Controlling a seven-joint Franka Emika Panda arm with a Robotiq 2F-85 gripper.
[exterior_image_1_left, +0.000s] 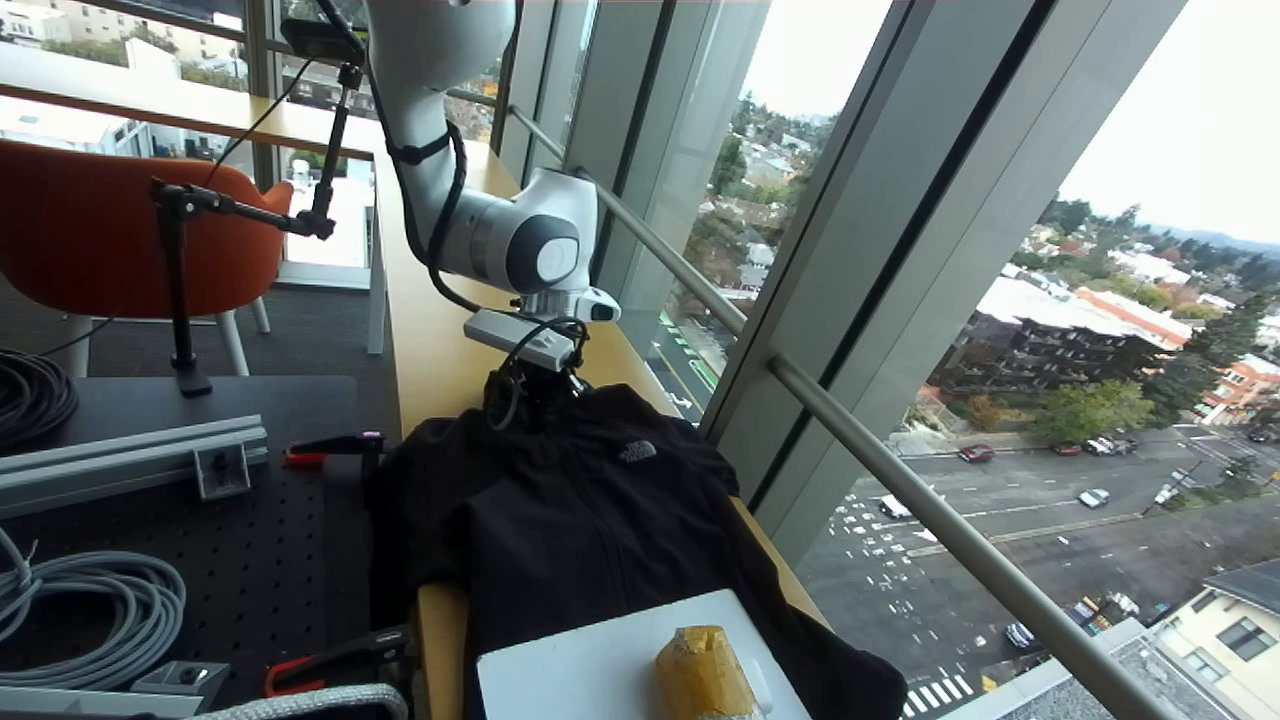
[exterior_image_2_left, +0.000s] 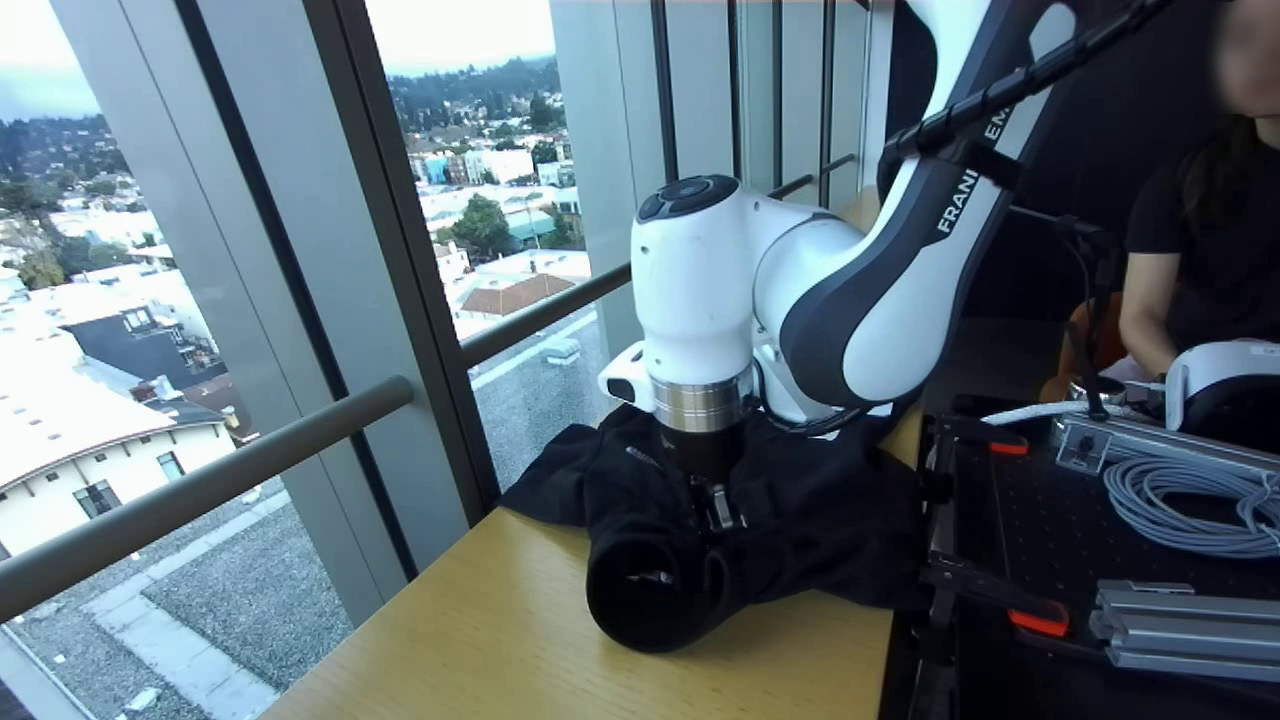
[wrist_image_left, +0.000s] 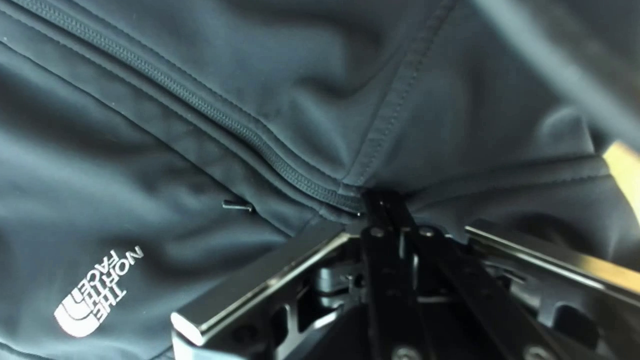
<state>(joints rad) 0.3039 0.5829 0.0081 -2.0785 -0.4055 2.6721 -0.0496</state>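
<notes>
A black zip jacket (exterior_image_1_left: 560, 520) with a white logo lies on a narrow wooden table (exterior_image_2_left: 480, 640). The jacket also shows in the other frames (exterior_image_2_left: 830, 510). Its open collar (exterior_image_2_left: 640, 610) forms a ring in an exterior view. My gripper (wrist_image_left: 384, 196) points down at the top end of the front zip (wrist_image_left: 200, 105), at the base of the collar. Its two black fingers are together, with only a thin slit between them. The fingertips touch or press into the fabric; whether cloth or a zip pull is between them is hidden. A small chest zip tab (wrist_image_left: 237, 205) lies to the left.
A white board (exterior_image_1_left: 590, 665) with a tan wrapped block (exterior_image_1_left: 705, 675) rests on the jacket's lower part. Windows and a metal rail (exterior_image_1_left: 900, 480) run along one table side. A black perforated bench with clamps (exterior_image_2_left: 1040, 618), cable coils (exterior_image_2_left: 1200, 500) and aluminium bars adjoins the other.
</notes>
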